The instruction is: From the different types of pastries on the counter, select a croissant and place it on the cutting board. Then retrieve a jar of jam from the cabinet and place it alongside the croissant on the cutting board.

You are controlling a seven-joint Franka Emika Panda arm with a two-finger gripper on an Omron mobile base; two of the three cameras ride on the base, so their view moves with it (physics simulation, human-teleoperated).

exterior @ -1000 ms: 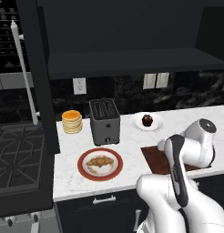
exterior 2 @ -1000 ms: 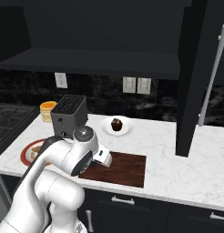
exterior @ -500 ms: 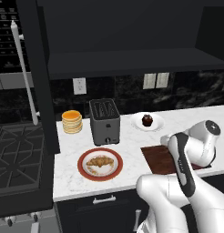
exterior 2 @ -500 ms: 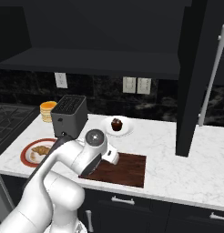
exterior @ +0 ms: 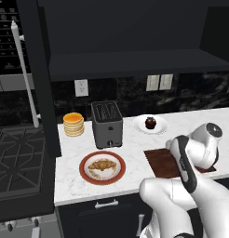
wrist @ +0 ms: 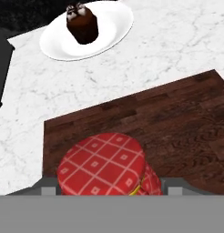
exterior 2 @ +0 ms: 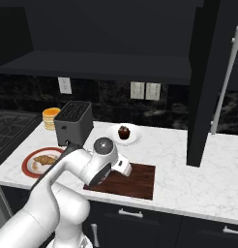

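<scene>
— Where is your gripper (exterior 2: 125, 167) right now?

— In the right base view you have it low over the near left part of the cutting board (exterior 2: 141, 179), at the end of the bent white arm.

— Are the fingers spread or pinched?

— You cannot tell. In the hand view the jar of jam (wrist: 104, 166) sits right where the fingertips should rise, and it covers them. You see its red lid with a white check pattern, very close to the camera, with the left end of the board (wrist: 177, 123) beneath and beyond it. Whether the jar rests on the wood or hangs above it, you cannot tell either.

— And the croissant?

— It is not on the board. Your croissant (exterior: 102, 165) lies on a round red-rimmed plate (exterior: 86, 174) near the front edge of the counter (exterior: 135, 144), well to the left of the board (exterior: 160, 162).

— What else is around?

— Just beyond the board, the cupcake (wrist: 84, 25) stands on a white plate (wrist: 111, 32). Left of that is a dark toaster (exterior: 107, 123), and further left the pancakes (exterior: 73, 124) are stacked by the wall. Above, the cabinet (exterior: 130, 62) stands open, its door (exterior: 39, 79) swung out at the far left.
</scene>
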